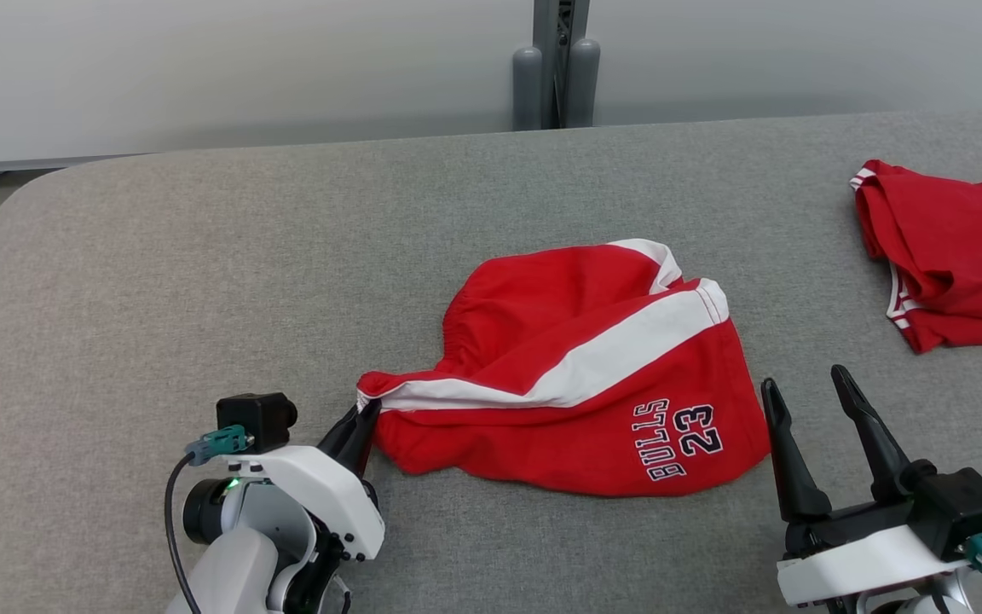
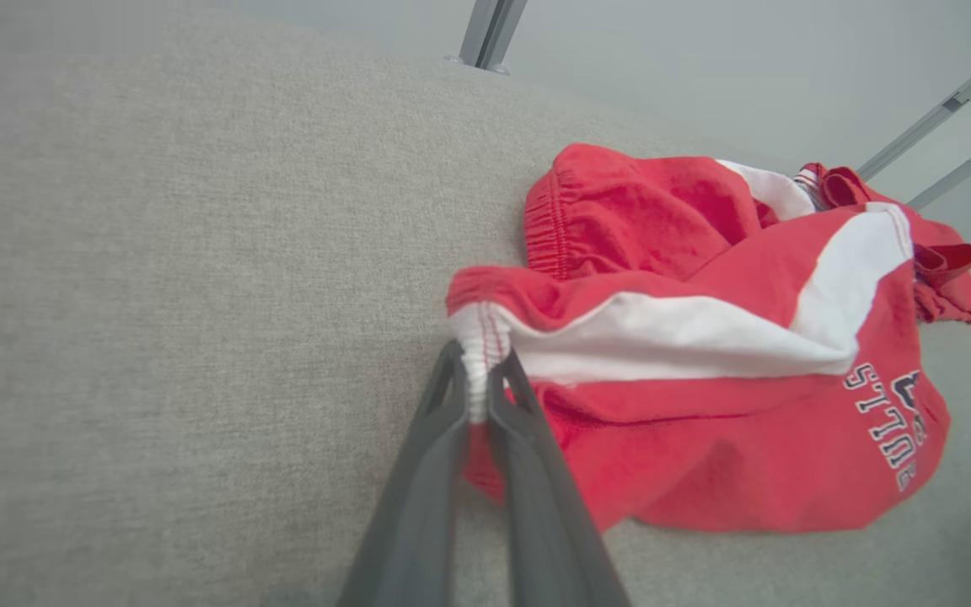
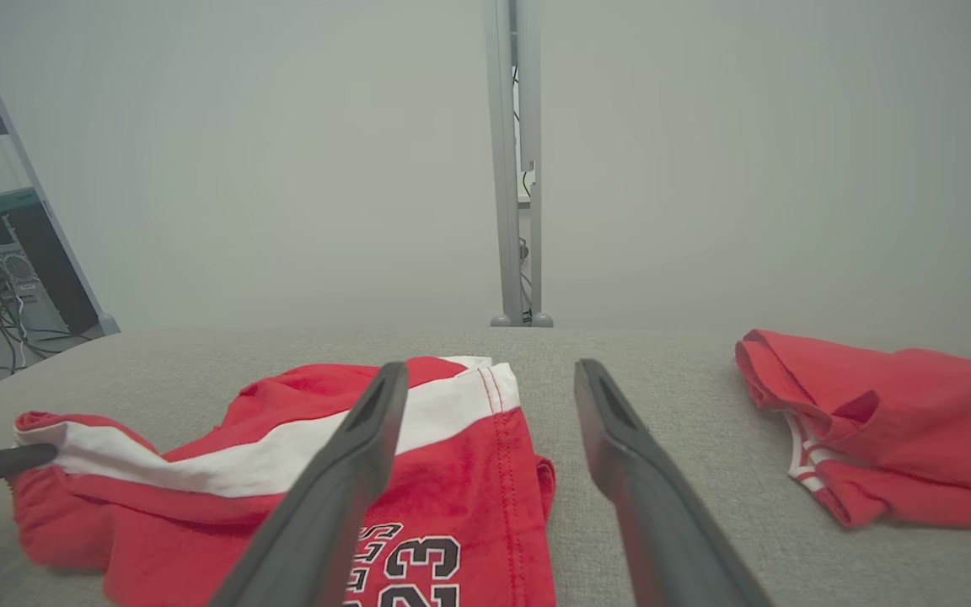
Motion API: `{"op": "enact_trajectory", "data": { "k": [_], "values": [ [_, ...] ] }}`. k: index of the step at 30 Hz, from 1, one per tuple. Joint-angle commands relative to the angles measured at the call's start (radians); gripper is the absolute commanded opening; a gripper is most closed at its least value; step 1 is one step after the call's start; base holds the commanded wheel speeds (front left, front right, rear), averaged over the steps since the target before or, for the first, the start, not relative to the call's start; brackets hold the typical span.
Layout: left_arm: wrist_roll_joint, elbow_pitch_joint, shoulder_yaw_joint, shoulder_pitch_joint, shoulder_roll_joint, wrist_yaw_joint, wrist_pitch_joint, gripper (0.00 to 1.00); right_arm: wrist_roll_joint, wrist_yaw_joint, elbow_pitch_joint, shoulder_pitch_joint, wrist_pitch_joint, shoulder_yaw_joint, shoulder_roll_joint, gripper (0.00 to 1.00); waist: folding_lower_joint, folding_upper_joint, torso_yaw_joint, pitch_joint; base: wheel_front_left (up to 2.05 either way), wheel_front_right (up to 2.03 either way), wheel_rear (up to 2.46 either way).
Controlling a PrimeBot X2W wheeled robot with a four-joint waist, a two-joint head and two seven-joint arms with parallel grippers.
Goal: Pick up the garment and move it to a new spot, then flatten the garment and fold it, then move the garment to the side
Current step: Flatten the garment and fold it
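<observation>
Left fingers (image 1: 353, 437) pinched shut on the white-banded corner of the red shorts (image 1: 542, 426). Right fingers (image 1: 788, 460) spread wide, empty, shorts just beside them.

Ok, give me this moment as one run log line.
stage: grasp, garment not yet lifted | left fingers: shut on red shorts, waistband end | right fingers: open, beside shorts | second red garment: far right

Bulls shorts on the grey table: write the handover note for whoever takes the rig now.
Grippers: left gripper shut on the white-striped corner of the red Bulls shorts; right gripper open, empty, beside the shorts' right edge.
Shorts lie crumpled on the grey table; a second red garment lies far right.
Done: corner gripped.
To do: lift, move, flatten, fold, set aside.
</observation>
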Motion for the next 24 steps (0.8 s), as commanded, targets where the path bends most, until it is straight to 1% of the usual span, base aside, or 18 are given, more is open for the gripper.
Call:
{"op": "enact_trajectory", "data": {
  "k": [1, 5, 7, 9, 15, 19, 24],
  "values": [
    [0.012, -0.009, -0.005, -0.011, 0.007, -0.003, -0.011, 0.0, -0.006, 0.0, 0.004, -0.014, 0.0, 0.0, -0.005, 1.0, 0.0, 0.0, 0.007, -0.001, 0.0, 0.0, 0.0],
    [0.024, -0.026, -0.017, 0.004, 0.011, -0.001, -0.024, 0.0, -0.001, 0.0, 0.025, -0.039, 0.0, -0.001, -0.005, 1.0, 0.0, 0.0, 0.019, -0.004, 0.0, 0.0, 0.0],
    [0.039, -0.044, -0.03, 0.017, 0.015, 0.005, -0.033, 0.0, 0.008, 0.0, 0.063, -0.065, 0.0, 0.001, -0.005, 1.0, 0.0, 0.0, 0.029, -0.006, 0.0, 0.0, 0.0],
    [0.054, -0.063, -0.043, 0.028, 0.02, 0.008, -0.039, 0.0, 0.008, 0.0, 0.124, -0.104, 0.0, 0.005, -0.005, 1.0, 0.0, 0.0, 0.038, -0.008, 0.0, 0.0, 0.0],
    [0.087, -0.128, -0.082, 0.056, 0.028, 0.011, -0.047, 0.0, 0.06, 0.0, 0.339, -0.265, 0.0, 0.004, -0.023, 1.0, 0.0, 0.0, 0.067, -0.005, 0.0, 0.0, 0.0],
    [0.096, -0.158, -0.094, 0.064, 0.035, 0.018, -0.049, 0.0, 0.069, 0.0, 0.494, -0.367, 0.042, 0.016, -0.052, 1.0, 0.0, 0.0, 0.077, -0.001, 0.0, 0.0, 0.0],
    [0.102, -0.175, -0.104, 0.074, 0.037, 0.026, -0.046, 0.0, 0.11, 0.0, 0.629, -0.458, 0.075, 0.074, -0.072, 1.0, 0.0, 0.0, 0.086, 0.004, 0.0, 0.0, 0.0]
  ]
}}
